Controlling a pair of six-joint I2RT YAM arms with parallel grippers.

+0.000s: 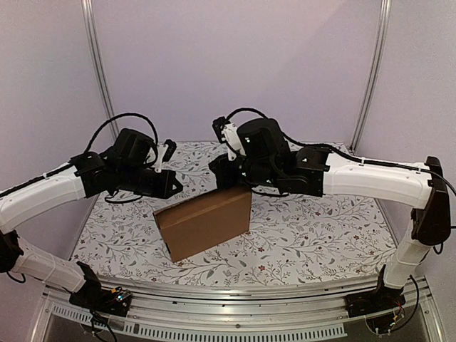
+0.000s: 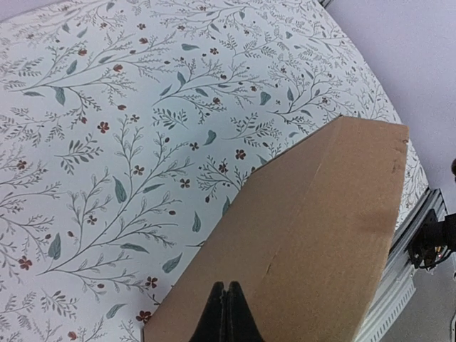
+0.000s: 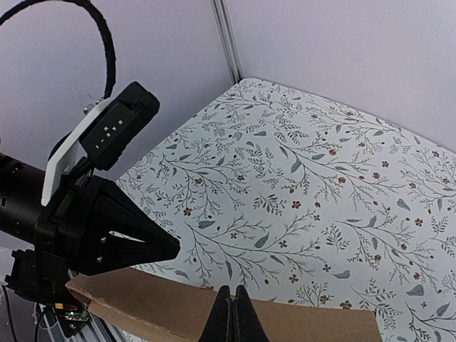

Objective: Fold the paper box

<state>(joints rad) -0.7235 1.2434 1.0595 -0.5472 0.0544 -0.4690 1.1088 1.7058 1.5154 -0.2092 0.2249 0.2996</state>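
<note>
Top external view puts the paper box [image 1: 205, 222] in the middle of the frame for you, upright on a long edge over the floral tabletop [image 1: 320, 235], with an arm at each of its upper corners. You cannot tell from here whether its lower edge rests on the cloth or hangs just clear.

Your left fingers [image 2: 214, 324] are pressed together, their tips in front of the broad brown face near its top. Your right fingers [image 3: 222, 324] are equally closed, sitting at the box's upper edge in the lower middle of the right wrist view. In neither wrist view does cardboard show between the fingers, so this reads as the left tips hovering clear of the box and the right tips at its upper edge rather than pinching it, though contact itself is not clear.

You are looking at plain brown card with a wide front panel and a narrow panel along its top. A faint crease crosses the face in the left wrist view, and no loose flaps show.
</note>
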